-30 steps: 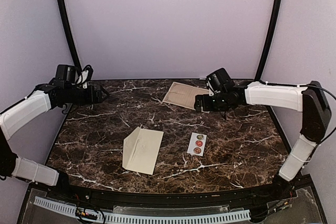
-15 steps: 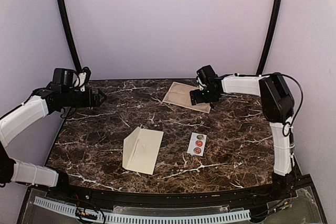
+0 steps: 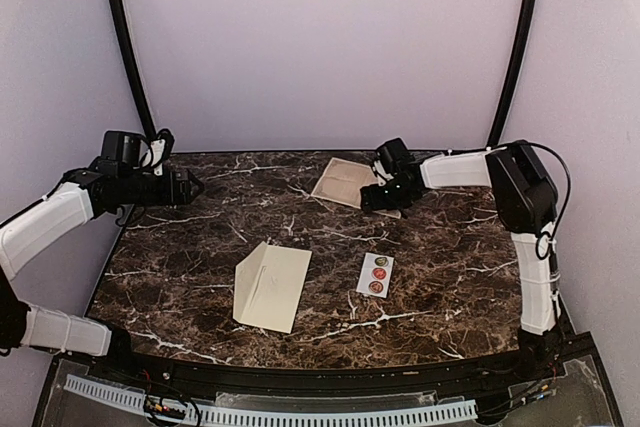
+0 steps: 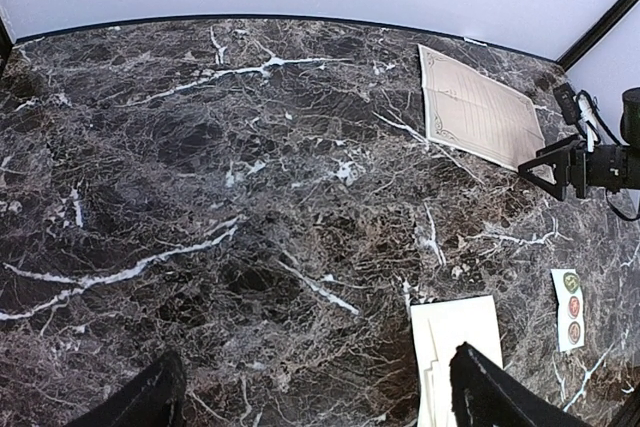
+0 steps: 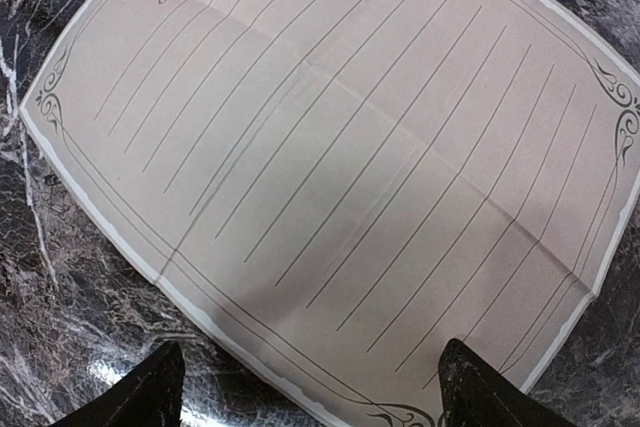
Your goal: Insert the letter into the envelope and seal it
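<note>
The letter (image 3: 343,181), a tan lined sheet with a printed border, lies flat at the back middle of the marble table. My right gripper (image 3: 373,198) is open and empty, low over the letter's near right part. In the right wrist view the letter (image 5: 340,157) fills the frame, with the gripper (image 5: 310,397) straddling its near edge. The cream envelope (image 3: 270,285) lies flat at front centre and also shows in the left wrist view (image 4: 452,342). My left gripper (image 3: 192,187) is open and empty, raised over the back left of the table; in its own view (image 4: 320,402) mostly bare marble lies between its fingers.
A small white sticker strip (image 3: 376,274) with three round dots lies right of the envelope. Purple walls and two black poles close in the back and sides. The table's front edge has a black rim (image 3: 300,375).
My right arm has swung in and back, bringing its gripper down over the letter's near right part. The left arm has hardly moved. Envelope, letter and stickers lie as before.
</note>
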`<state>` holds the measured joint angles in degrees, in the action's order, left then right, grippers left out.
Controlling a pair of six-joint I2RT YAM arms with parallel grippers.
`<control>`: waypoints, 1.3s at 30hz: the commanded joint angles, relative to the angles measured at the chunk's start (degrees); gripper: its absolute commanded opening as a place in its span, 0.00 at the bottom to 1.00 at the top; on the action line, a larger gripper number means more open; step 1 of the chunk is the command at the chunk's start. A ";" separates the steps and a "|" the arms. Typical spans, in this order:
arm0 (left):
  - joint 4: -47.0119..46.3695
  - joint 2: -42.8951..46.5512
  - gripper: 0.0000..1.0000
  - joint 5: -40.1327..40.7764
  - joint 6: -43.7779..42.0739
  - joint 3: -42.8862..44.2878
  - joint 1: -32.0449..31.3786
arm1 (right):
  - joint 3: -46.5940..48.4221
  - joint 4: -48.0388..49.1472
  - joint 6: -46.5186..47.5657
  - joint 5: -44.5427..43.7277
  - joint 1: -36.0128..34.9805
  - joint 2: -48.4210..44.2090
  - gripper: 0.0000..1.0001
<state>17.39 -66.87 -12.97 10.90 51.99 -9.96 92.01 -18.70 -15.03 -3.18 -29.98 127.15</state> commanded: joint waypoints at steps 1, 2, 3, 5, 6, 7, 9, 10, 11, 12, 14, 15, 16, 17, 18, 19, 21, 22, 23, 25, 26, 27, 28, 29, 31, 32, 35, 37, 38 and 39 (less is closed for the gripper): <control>-0.89 0.07 0.90 -0.59 -0.46 -0.90 0.20 | -7.02 0.29 -3.45 2.84 0.51 -3.66 0.84; -0.87 0.01 0.90 -0.62 -0.49 -0.91 0.20 | -8.50 0.32 -4.05 2.91 0.53 -4.36 0.84; -0.87 -0.01 0.90 -0.56 -0.47 -0.92 0.20 | -9.90 0.27 -4.65 2.92 0.53 -5.08 0.83; -0.91 -0.01 0.90 -0.76 -0.43 -0.97 0.20 | -12.79 -0.19 -6.29 2.94 0.53 -7.02 0.82; -0.94 -0.01 0.90 -0.84 -0.43 -0.99 0.16 | -14.62 -0.27 -7.53 2.89 0.53 -8.30 0.82; -0.95 -0.01 0.90 -0.90 -0.39 -1.05 0.18 | -16.60 -0.20 -8.61 2.73 0.53 -10.28 0.82; -0.98 -0.01 0.90 -1.13 -0.37 -1.10 0.20 | -20.96 0.05 -10.78 2.49 0.53 -13.57 0.82; -1.01 -0.01 0.90 -1.20 -0.35 -1.14 0.20 | -23.05 0.07 -11.81 2.51 0.53 -15.29 0.82; -1.05 -0.01 0.90 -1.27 -0.26 -1.18 0.20 | -26.09 0.19 -12.79 2.59 0.53 -16.93 0.82; -1.09 -0.01 0.90 -1.36 -0.26 -1.18 0.20 | -28.46 0.22 -13.86 2.82 0.48 -18.62 0.82; -1.12 -0.01 0.90 -1.59 -0.22 -1.31 0.20 | -33.20 0.75 -15.99 2.92 0.45 -22.00 0.82; -1.13 -0.08 0.90 -1.69 -0.24 -1.34 0.20 | -35.49 1.28 -17.14 4.66 0.45 -23.68 0.82; -1.13 -0.09 0.90 -1.79 -0.17 -1.36 0.20 | -37.58 1.92 -18.06 5.84 0.39 -25.32 0.82; -1.22 -0.14 0.90 -1.84 -0.21 -1.36 0.20 | -39.42 2.46 -18.90 6.91 0.30 -26.95 0.82; -1.22 -0.12 0.90 -1.85 -0.23 -1.40 0.20 | -40.73 2.85 -19.58 7.81 0.04 -28.55 0.82; -1.28 -0.11 0.90 -1.86 -0.20 -1.43 0.20 | -41.67 2.64 -20.06 8.18 -0.26 -30.29 0.82; -1.42 -0.10 0.90 -1.84 -0.30 -1.59 0.20 | -41.90 0.96 -20.38 7.99 -0.99 -33.86 0.82; -1.45 -0.10 0.89 -1.72 -0.34 -1.68 0.20 | -41.33 -0.23 -20.16 7.67 -1.25 -35.79 0.82; -1.49 -0.10 0.89 -1.67 -0.39 -1.70 0.20 | -40.61 -1.47 -19.76 7.00 -1.37 -37.63 0.83; -1.56 -0.17 0.89 -1.49 -0.47 -1.79 0.20 | -38.62 -3.77 -18.77 4.33 -1.21 -41.09 0.86; -1.65 -0.23 0.90 -1.28 -0.58 -1.80 0.20 | -37.50 -4.69 -17.54 2.12 -0.79 -42.61 0.89; -1.70 -0.25 0.89 -1.23 -0.64 -1.80 0.20 | -36.29 -5.44 -16.22 1.14 -0.08 -43.24 0.90; -1.72 -0.36 0.89 -0.95 -0.71 -1.80 0.20 | -35.22 -5.85 -14.96 0.50 1.04 -43.53 0.92; -1.78 -0.41 0.89 -0.84 -0.84 -1.84 0.20 | -34.18 -6.09 -13.67 0.13 2.43 -43.30 0.92; -1.75 -0.59 0.89 -0.16 -1.10 -1.89 0.20 | -32.05 -6.09 -10.82 0.25 5.69 -42.16 0.93; -1.74 -0.68 0.89 -0.05 -1.21 -1.89 0.20 | -31.51 -5.36 -9.31 0.91 7.42 -41.34 0.94; -1.74 -0.71 0.89 0.80 -1.56 -2.04 0.20 | -30.42 -2.14 -5.73 5.25 13.95 -38.11 0.95; -1.74 -0.78 0.89 1.13 -1.74 -2.11 0.20 | -29.49 -0.84 -4.06 7.63 17.27 -35.41 0.95; -1.74 -0.84 0.89 1.25 -1.79 -2.13 0.20 | -29.12 -0.11 -3.33 9.16 18.52 -33.74 0.95; -1.74 -0.88 0.89 1.34 -1.87 -2.15 0.20 | -28.86 0.77 -2.29 10.34 19.55 -32.66 0.95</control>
<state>16.34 -67.77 -12.69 10.28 50.78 -9.96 61.73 -20.97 -22.72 2.26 -14.24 89.91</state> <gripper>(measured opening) 0.894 0.953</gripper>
